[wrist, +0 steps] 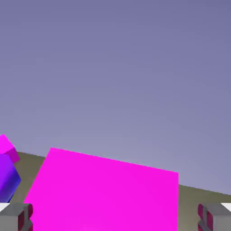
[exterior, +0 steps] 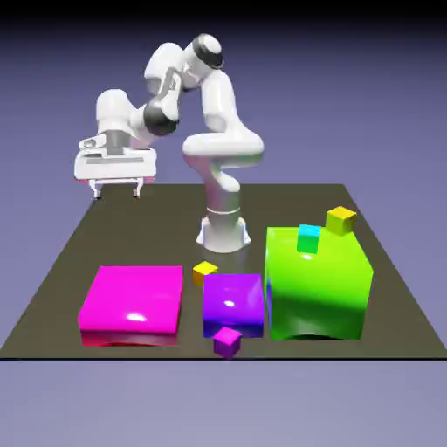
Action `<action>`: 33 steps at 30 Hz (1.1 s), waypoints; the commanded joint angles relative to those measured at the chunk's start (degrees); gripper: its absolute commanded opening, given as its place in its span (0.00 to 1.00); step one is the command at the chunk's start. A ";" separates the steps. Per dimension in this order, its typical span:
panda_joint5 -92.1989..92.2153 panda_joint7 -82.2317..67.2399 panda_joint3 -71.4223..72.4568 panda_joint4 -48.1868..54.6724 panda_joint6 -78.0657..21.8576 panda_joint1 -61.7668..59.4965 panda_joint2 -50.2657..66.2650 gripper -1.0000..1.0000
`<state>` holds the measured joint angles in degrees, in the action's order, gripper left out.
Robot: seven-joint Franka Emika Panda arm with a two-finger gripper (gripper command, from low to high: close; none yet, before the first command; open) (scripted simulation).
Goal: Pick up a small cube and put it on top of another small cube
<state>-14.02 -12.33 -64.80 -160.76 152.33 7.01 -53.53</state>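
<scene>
My white two-finger gripper [exterior: 117,194] hangs spread wide. Big blocks partly hide the small yellow cube [exterior: 205,273] near mid-table [exterior: 148,236]; the small turquoise cube [exterior: 308,238] overlaps the big glossy green block [exterior: 316,288], contact unclear.

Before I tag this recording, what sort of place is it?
A simulated robot workspace, it seems: a white robot arm on a dark flat tabletop, glossy coloured blocks like the big magenta one, and a plain blue-violet backdrop.
</scene>
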 commanded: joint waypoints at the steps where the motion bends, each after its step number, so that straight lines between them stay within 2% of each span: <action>1: -0.45 -1.76 -2.08 0.01 -0.70 0.20 -0.67 0.50; 33: -14.82 -57.94 -68.53 0.26 -22.93 6.69 -22.07 0.50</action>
<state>-28.84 -70.27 -133.32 -160.50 129.40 13.70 -75.59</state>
